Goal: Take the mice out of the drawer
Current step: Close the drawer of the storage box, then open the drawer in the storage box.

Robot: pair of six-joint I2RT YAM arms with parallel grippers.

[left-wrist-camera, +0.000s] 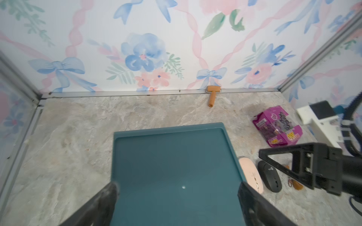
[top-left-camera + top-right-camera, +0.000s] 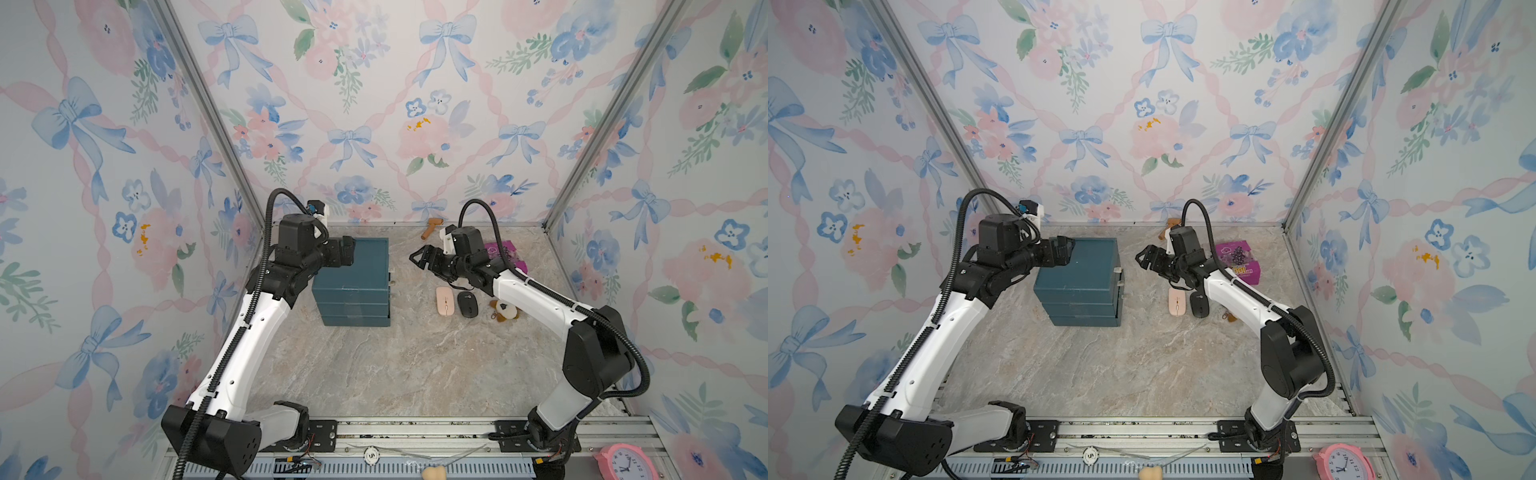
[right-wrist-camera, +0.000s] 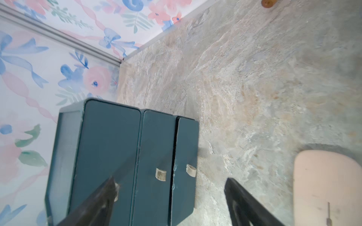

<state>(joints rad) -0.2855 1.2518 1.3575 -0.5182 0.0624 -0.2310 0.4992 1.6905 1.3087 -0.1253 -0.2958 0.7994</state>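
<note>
Mice first: two are already out on the table. The pink mouse and a black mouse lie side by side a little right of the drawer unit, long axes running near to far. We see no others, so we reckon the rest are inside the drawers.

What the next move hangs on is that the little handles face right. That means the drawers slide out along the left-right line, straight toward the right gripper. It hangs to the right of the unit, clear of it and pointing left at the handles, jaws spread fairly wide with nothing in them. So the right arm is the nearer one for the pull.

The left gripper hovers over the unit's flat top, also spread wide and empty, which is handy for bracing if the box wants to skid.

In the right wrist view there's a dark gap beside one drawer front. It might be slightly ajar, but we honestly can't tell.
</note>
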